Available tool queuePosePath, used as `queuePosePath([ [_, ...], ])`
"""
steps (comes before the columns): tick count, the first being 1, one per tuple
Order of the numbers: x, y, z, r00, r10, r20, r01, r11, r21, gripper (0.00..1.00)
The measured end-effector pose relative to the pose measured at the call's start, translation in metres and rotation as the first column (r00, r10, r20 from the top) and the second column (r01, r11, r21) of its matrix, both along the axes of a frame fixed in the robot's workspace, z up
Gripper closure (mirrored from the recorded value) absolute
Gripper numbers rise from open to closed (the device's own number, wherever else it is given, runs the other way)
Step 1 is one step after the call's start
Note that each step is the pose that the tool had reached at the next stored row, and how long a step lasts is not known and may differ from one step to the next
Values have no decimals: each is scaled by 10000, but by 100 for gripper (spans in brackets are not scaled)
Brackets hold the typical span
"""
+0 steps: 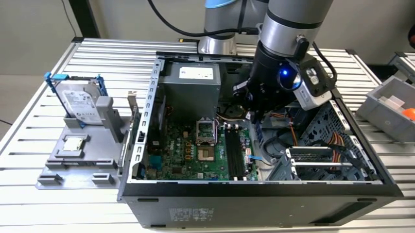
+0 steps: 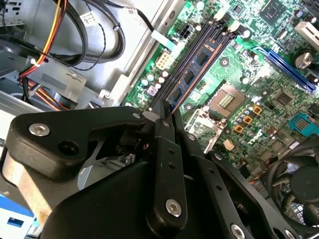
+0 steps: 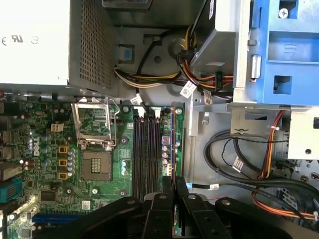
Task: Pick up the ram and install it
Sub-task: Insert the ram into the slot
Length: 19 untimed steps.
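Hovering inside the case [image 1: 147, 102] — gripper [image 3: 174, 185] pinching the ram [image 2: 192, 79] over the motherboard [image 3: 45, 144].

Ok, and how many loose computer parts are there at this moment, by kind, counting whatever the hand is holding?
Hard drive, upright on the grey stand: 1
Processor chip, flat on the same stand: 1
Ram, clamped in the hand: 1
Total: 3

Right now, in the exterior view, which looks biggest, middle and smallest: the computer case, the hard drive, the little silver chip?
1. Computer case, by far the largest.
2. Hard drive.
3. Silver chip, smallest.
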<state>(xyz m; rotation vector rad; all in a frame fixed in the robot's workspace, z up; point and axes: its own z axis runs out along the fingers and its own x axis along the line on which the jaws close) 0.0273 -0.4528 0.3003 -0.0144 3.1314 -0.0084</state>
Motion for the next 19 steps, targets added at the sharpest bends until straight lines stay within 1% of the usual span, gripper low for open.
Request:
queuePosePath([
  [3, -3, 0, -9, 10000, 0, 0, 0, 10000, 1, 100],
  [9, -12, -2, -54, 10000, -2, -14, 2, 10000, -1, 100],
  [15, -26, -5, -105, 10000, -1, -15, 1, 10000, 0, 100],
  [19, -27, -8, -131, 10000, -2, -34, 2, 10000, -2, 100],
])
